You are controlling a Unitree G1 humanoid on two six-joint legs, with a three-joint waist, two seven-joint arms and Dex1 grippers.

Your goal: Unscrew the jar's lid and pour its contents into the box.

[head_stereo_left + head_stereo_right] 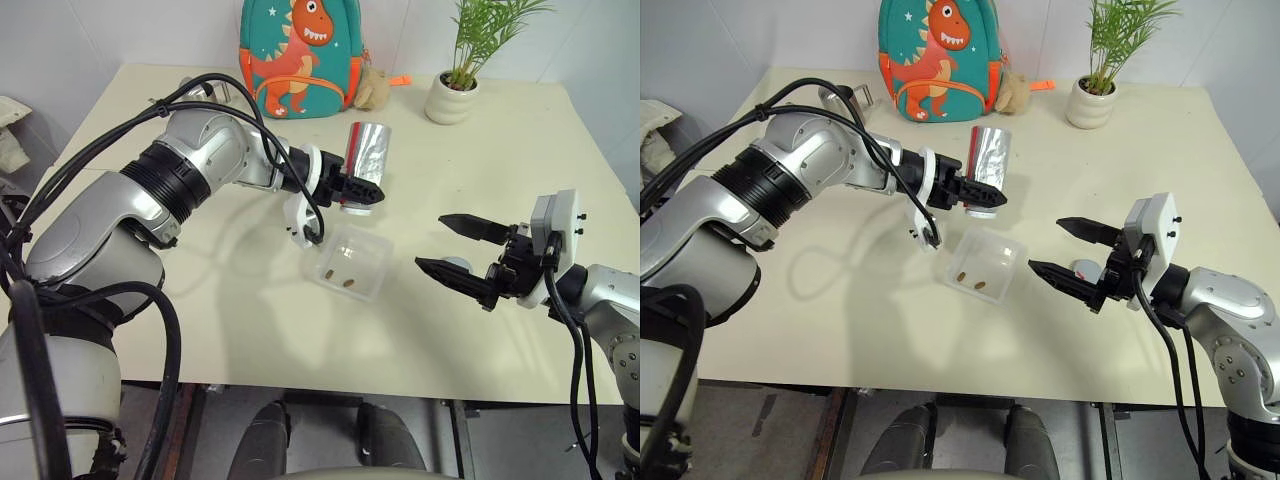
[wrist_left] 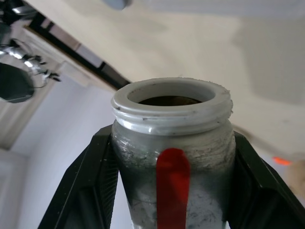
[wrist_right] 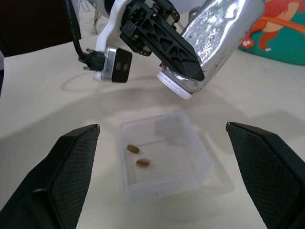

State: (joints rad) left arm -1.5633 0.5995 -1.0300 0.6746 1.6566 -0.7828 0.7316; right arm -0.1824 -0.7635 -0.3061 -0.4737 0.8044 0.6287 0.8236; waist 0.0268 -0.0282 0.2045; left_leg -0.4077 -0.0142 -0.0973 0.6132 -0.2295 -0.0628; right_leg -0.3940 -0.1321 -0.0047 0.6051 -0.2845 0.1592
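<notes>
The left fingers [image 1: 360, 190] are closed tight on the jar [image 1: 366, 152]. They hold it near its open mouth, one finger on each side. The jar is tipped over, with its mouth pointing down and its bottom pointing up and away. The lid is off it. In the left wrist view the white rim of the jar [image 2: 171, 102] is open and something brown shows just inside.

Right under the jar's mouth sits the box [image 1: 353, 262] on the table [image 1: 200, 300]. The jar does not touch the box. Two little brown bits [image 3: 137, 156] lie inside the box, close together.

The right fingers [image 1: 458, 247] are spread wide open and hold nothing. They point at the box from its other side, with a gap between them and the box. Just beside them a small grey round thing [image 1: 1086, 268] lies on the table, partly hidden.

Far past the left fingers, at the back of the table, stand a dinosaur backpack [image 1: 300, 55] and a white plant pot [image 1: 451, 98].
</notes>
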